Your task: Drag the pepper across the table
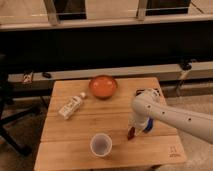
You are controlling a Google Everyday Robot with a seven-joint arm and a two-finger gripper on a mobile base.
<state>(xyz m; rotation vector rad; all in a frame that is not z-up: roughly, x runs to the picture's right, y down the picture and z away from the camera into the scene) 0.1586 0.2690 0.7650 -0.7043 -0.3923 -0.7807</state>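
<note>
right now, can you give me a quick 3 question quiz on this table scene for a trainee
1. True or false: the bottle stands upright.
2. What lies nearest the gripper? A) bowl B) pepper C) bottle
3. Fill in: the cup sits near the table's ____ edge.

Key
1. False: it lies on its side, at the left.
2. B: the pepper is right at the gripper's tip, right of the cup.
3. Front: the bowl sits toward the back edge.

cup (101,145) left of end effector (132,131) (near), bowl (103,86) beyond
</note>
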